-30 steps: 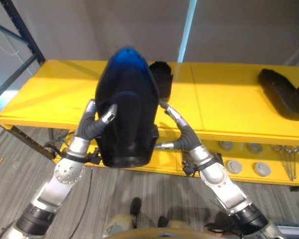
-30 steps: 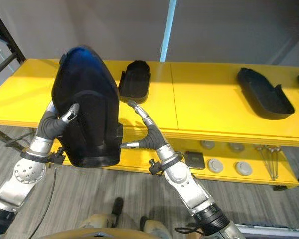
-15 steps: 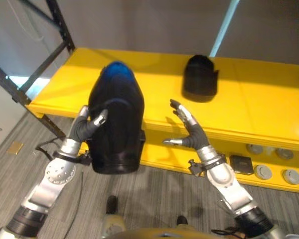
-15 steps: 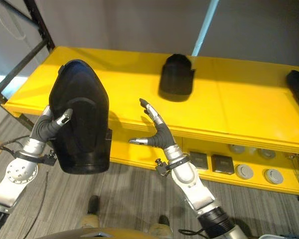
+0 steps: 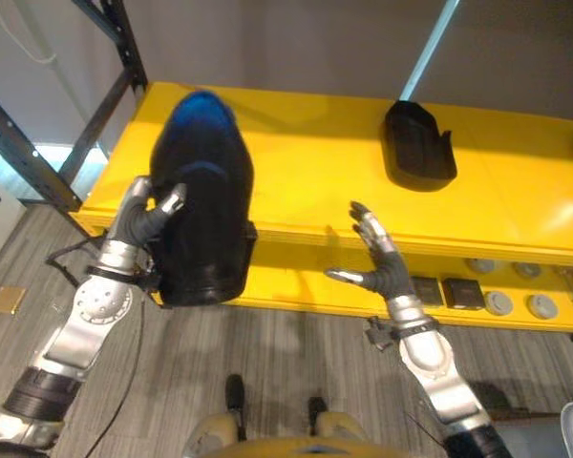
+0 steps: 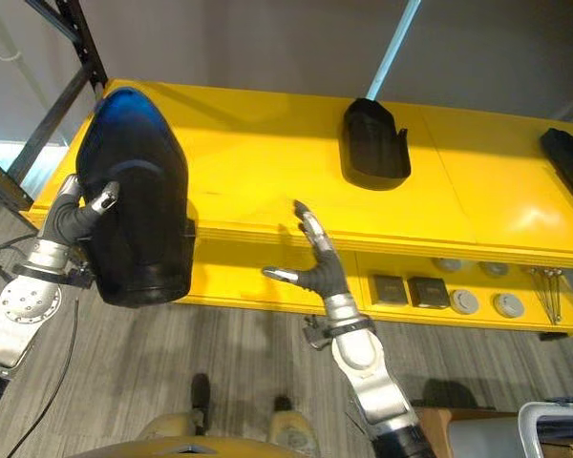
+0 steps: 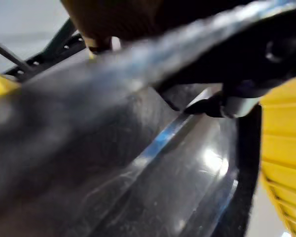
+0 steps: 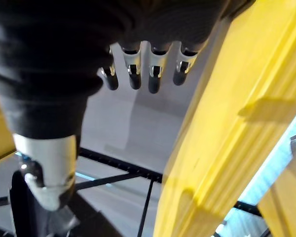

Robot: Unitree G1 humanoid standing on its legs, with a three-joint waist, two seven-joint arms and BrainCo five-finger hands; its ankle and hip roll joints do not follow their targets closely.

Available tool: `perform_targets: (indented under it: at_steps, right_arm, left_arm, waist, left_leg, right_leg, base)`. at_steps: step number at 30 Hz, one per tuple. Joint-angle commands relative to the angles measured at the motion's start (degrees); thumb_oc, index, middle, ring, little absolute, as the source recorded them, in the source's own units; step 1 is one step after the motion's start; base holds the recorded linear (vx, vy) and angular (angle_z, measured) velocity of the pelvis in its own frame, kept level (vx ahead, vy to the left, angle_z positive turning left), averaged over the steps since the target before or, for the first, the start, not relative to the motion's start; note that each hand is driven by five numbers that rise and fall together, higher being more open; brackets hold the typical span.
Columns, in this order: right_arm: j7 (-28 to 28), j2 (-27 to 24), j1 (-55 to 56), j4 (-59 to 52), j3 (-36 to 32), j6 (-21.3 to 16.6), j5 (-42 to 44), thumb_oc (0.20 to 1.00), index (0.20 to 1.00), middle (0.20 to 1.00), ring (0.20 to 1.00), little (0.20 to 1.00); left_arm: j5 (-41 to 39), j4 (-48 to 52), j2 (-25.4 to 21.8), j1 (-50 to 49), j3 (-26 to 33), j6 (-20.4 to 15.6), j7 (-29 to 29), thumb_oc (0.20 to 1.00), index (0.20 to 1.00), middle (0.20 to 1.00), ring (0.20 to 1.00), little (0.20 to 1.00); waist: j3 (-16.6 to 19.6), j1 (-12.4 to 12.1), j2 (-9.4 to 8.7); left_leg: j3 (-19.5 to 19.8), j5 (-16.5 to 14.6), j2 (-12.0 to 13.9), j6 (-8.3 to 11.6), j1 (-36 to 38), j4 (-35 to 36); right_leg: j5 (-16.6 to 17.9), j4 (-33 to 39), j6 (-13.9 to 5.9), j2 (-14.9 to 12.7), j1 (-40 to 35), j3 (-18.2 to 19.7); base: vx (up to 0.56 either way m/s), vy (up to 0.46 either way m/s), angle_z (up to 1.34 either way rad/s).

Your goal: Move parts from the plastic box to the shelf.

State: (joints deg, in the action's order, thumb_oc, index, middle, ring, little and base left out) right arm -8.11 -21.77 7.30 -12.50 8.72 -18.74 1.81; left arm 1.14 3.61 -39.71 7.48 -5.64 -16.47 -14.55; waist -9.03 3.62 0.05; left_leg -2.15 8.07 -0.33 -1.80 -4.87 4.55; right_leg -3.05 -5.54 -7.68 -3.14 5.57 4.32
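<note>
A large glossy black shell-shaped part (image 5: 202, 200) with a blue sheen on its top hangs at the left front edge of the yellow shelf (image 5: 306, 181). My left hand (image 5: 145, 215) is shut on its left side, thumb over the front face; the left wrist view shows the part's dark surface (image 7: 138, 163) right against the hand. My right hand (image 5: 380, 264) is open, fingers straight and spread, in front of the shelf's edge, apart from the part. The right wrist view shows its fingers (image 8: 138, 69) beside the yellow shelf edge (image 8: 212, 123).
Another black part (image 5: 417, 145) lies on the shelf top at the middle back, and one more (image 6: 571, 162) at the far right. The lower shelf level holds small black boxes (image 5: 446, 291) and grey discs (image 5: 516, 303). A dark rack post (image 5: 24, 143) stands at the left.
The camera has swung left. My right hand has let go of the big black part and drawn away to the right; the left hand alone now carries it, further left.
</note>
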Motion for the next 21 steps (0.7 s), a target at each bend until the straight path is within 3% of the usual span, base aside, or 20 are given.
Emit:
perform_targets:
  at_steps: [1,8,9,11,14,18,21]
  right_arm:
    - [-2.26,-3.73,2.35,-1.41,-4.19,-3.12,-1.02,1.0,1.0,1.0,1.0,1.0]
    - [-0.31,-9.43,10.44,8.94,-6.15,-2.45,-7.96,1.0,1.0,1.0,1.0,1.0]
    - [-0.03,-11.01,11.95,14.24,-5.49,-2.34,-10.1,1.0,1.0,1.0,1.0,1.0]
    - [-0.61,-11.24,11.86,17.25,-4.99,-2.34,-10.7,1.0,1.0,1.0,1.0,1.0]
    - [-1.58,-9.15,11.08,30.47,-2.57,-1.57,-10.47,1.0,1.0,1.0,1.0,1.0]
    - [-0.31,-8.62,10.88,32.75,-0.92,-1.09,-11.22,1.0,1.0,1.0,1.0,1.0]
    - [-0.03,-8.29,10.45,28.19,-1.84,-1.72,-9.67,1.0,1.0,1.0,1.0,1.0]
  left_arm:
    - [-0.35,0.38,2.01,3.99,6.42,-2.38,-6.78,0.2,0.2,0.2,0.2,0.2]
    - [-3.74,-5.78,1.07,6.76,10.58,-3.48,-8.34,0.2,0.2,0.2,0.2,0.2]
    - [-5.86,-8.07,-1.79,9.26,9.74,-3.9,-7.29,0.2,0.2,0.2,0.2,0.2]
    - [-7.3,-9.4,-2.91,11.0,8.57,-4.13,-6.96,0.2,0.2,0.2,0.2,0.2]
    - [-8.3,-14.99,-9.1,17.89,3.55,-3.16,-4.81,0.2,0.2,0.2,0.2,0.2]
    - [-10.9,-17.81,-10.6,20.11,2.5,-3.27,-3.49,0.2,0.2,0.2,0.2,0.2]
    - [-13.73,-21.64,-11.27,20.54,3.18,-3.19,-3.46,0.2,0.2,0.2,0.2,0.2]
  waist:
    - [3.47,2.95,0.79]
    - [5.07,5.11,0.88]
    - [5.14,5.8,1.3]
    - [4.77,6.21,1.43]
    - [3.55,7.48,2.38]
    - [2.59,8.09,2.77]
    - [1.97,8.24,3.08]
  left_leg:
    - [-0.01,-11.11,2.34,3.27,7.02,0.45]
    - [-2.65,-12.23,2.95,4.15,9.56,0.45]
    - [-3.05,-12.01,3.53,4.6,9.45,0.45]
    - [-3.1,-11.74,3.74,4.81,9.13,0.45]
    - [-2.91,-11.06,4.49,5.5,7.34,0.45]
    - [-3.06,-10.83,4.92,5.82,6.71,0.45]
    - [-3.63,-10.67,5.19,6.04,6.24,0.45]
  right_leg:
    - [3.38,6.76,-0.19,0.13,-0.64,-1.99]
    - [4.69,10.48,0.21,0.6,-3.64,-1.2]
    - [4.49,10.54,0.28,0.72,-3.62,-1.43]
    - [4.61,10.48,0.43,0.69,-3.39,-1.42]
    - [4.67,10.26,0.73,1.09,-1.54,-1.71]
    - [4.51,10.23,0.8,1.41,-0.73,-1.66]
    - [4.43,10.34,0.86,1.67,-0.14,-1.16]
  base:
    - [0.15,-0.048,0.08]
    - [0.15,-0.067,-0.2]
    - [0.07,-0.047,-0.09]
    - [0.05,-0.051,-0.02]
    - [0.01,-0.055,0.04]
    - [0.04,-0.047,0.0]
    - [0.04,-0.03,-0.08]
